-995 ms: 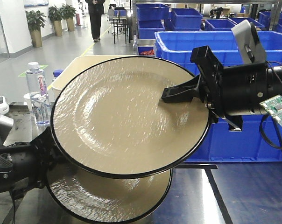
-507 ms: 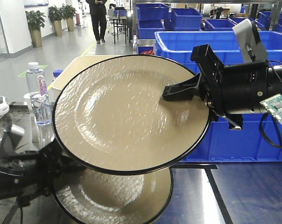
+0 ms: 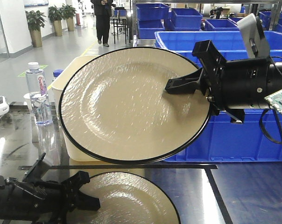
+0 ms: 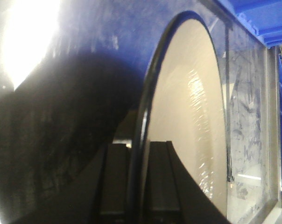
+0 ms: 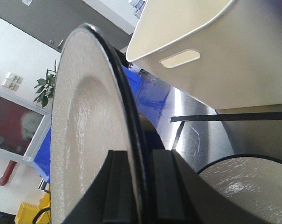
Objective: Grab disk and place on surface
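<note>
Right fingers (image 3: 180,85) pinch the raised disk (image 3: 127,102), left fingers (image 3: 86,200) the lower disk (image 3: 131,200).

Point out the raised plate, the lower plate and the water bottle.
raised plate (image 3: 127,107), front-facing view, centre of its face.
lower plate (image 3: 131,200), front-facing view, middle of its visible face.
water bottle (image 3: 37,88), front-facing view, on its label.

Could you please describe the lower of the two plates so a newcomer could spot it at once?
Start at the dark glossy tabletop marked with black tape. Low at its near edge, in front of the cream bin, is a black-rimmed beige disk, gripped by the left gripper. Its twin is raised high in the right gripper.
</note>
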